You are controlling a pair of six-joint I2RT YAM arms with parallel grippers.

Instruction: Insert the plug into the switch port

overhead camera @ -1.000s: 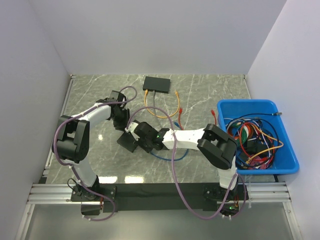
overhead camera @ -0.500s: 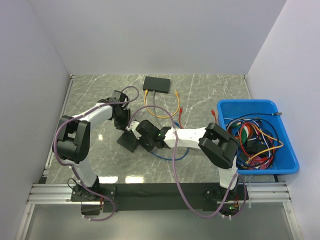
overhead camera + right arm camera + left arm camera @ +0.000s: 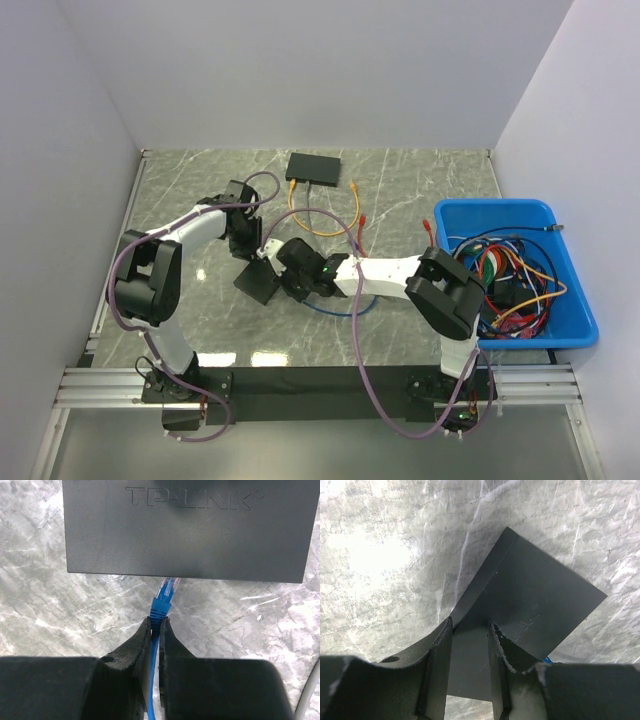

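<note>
The switch (image 3: 257, 283), a flat black box, lies near the middle of the marble table (image 3: 430, 185), slightly left of centre between the two arms. The left tool (image 3: 469, 625) is narrowed onto it: its fingers (image 3: 440, 650) stand part open over the top of the slab, and in the left wrist view the box juts away from the jaws at a slant. The right tool (image 3: 155, 625) is almost fully closed, pinching the blue cable (image 3: 152, 680) just behind the plug (image 3: 165, 594). The plug's long axis runs straight away from the tool toward the switch, leaning a little to the right, with its clear tip leading. That tip meets the near edge of the box, below the lettering on the top face — whether it sits in a port cannot be told from here. At the back of the table a second black box (image 3: 313, 167) lies flat, and a blue bin (image 3: 492, 206) at the right edge holds a tangle of coloured cables (image 3: 505, 275).
</note>
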